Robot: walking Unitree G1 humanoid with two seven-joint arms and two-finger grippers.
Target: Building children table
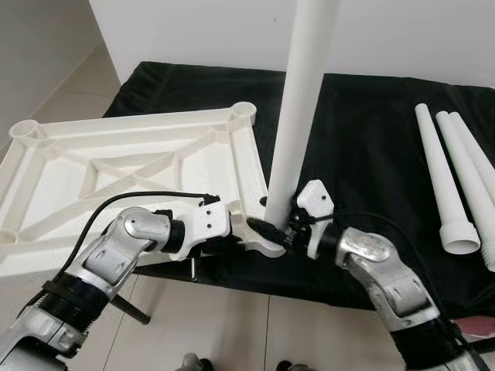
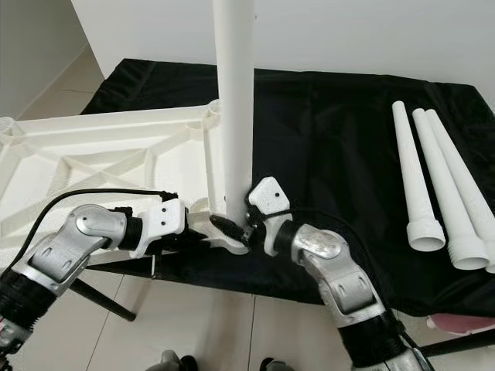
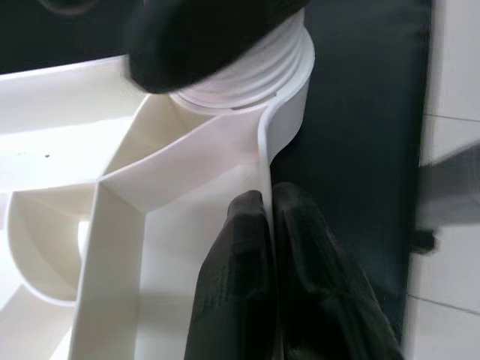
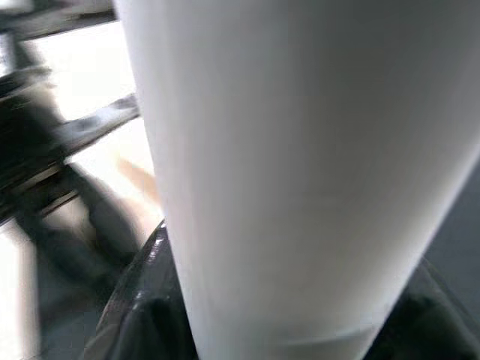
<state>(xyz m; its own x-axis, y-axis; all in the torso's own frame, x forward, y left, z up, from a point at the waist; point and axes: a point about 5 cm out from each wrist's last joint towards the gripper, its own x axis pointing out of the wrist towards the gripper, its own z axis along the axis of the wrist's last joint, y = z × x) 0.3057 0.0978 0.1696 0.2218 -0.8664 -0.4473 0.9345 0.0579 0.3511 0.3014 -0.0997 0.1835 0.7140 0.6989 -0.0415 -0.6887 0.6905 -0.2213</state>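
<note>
At tabletop [image 1: 116,162] corner, upright leg [image 1: 298,108] within right pincer [image 1: 288,229]; left pincer [image 3: 271,247] pinching rim.

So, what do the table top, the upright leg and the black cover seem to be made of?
Table top: apparently moulded white plastic, matte, with thin ribbed walls. Upright leg: likely the same plastic, a smooth hollow-looking tube with a threaded end. Black cover: seems to be thin fabric with a slight sheen; it creases and drapes.

Leg [image 1: 302,100] upright in tabletop [image 1: 116,166] corner; legs [image 1: 456,185] right.
</note>
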